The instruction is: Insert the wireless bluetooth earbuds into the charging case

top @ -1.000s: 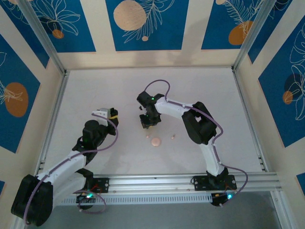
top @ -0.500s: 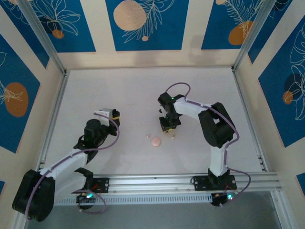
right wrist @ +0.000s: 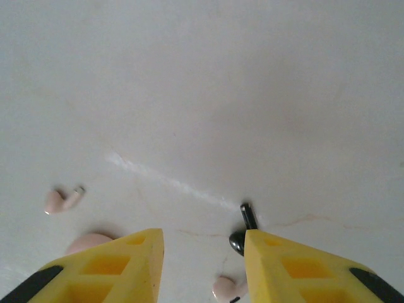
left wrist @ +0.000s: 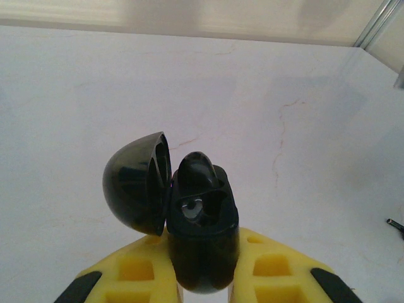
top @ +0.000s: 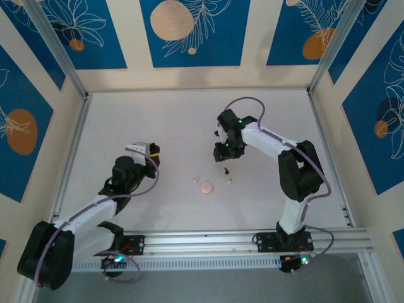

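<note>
Overhead, left arm bent along the left side, left hand (top: 148,151) over the matte white surface (top: 145,113); right arm arched in from the right, right hand (top: 225,153) pointing down just beyond a tiny black earbud (top: 225,170) lying on the surface. Nearer the bases, a round pink case (top: 206,187), with a pale pink earbud (top: 196,180) just to its left and a second pink earbud (top: 228,182) to its right, both apart from it. From the left wrist, yellow fingers (left wrist: 271,265) clamped on a glossy black charging case (left wrist: 202,246), held upright, domed lid (left wrist: 136,183) standing open to the left; inside, a rounded black form above a small well, too dark to tell more. From the right wrist, yellow fingers spread apart, holding nothing; black earbud (right wrist: 243,228) just beside the inner edge of the finger on the view's right, one pink bud low between the fingertips, the other off left, pink case partly hidden behind the other finger.
</note>
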{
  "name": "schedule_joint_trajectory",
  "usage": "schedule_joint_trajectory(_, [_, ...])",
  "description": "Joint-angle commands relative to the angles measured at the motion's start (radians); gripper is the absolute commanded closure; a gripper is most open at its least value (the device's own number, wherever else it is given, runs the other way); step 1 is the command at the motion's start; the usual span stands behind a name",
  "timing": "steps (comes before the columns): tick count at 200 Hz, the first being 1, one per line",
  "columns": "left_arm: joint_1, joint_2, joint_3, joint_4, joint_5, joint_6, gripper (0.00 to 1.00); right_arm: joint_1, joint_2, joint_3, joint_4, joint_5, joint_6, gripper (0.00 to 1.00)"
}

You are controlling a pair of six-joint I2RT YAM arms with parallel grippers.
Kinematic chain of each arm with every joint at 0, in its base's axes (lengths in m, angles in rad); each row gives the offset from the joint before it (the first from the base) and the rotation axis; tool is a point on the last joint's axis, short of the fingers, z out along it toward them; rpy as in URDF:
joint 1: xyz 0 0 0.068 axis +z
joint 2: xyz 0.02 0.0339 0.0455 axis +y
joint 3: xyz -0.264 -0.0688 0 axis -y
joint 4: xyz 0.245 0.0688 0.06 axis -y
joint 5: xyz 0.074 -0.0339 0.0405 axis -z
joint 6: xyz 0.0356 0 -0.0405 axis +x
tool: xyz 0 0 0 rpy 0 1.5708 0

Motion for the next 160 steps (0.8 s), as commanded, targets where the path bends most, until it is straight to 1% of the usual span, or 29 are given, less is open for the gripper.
schedule_joint_trajectory(1, [0.014, 0.002, 0.037, 0.020, 0.021, 0.024, 0.89, -0.010, 0.043, 0.042, -0.067, -0.019, 0.005, 0.62])
schedule_joint_trajectory(68, [0.013, 0.016, 0.054, 0.018, 0.023, 0.025, 0.89, -0.014, 0.120, 0.045, -0.081, -0.025, 0.020, 0.62])
schedule_joint_trajectory(109, [0.014, 0.033, 0.071, 0.010, 0.031, 0.028, 0.89, -0.013, 0.157, 0.035, -0.070, -0.040, 0.019, 0.65])
schedule_joint_trajectory(160, [0.015, 0.005, 0.071, 0.010, 0.019, 0.028, 0.89, -0.008, 0.170, 0.024, -0.068, -0.047, 0.016, 0.65])
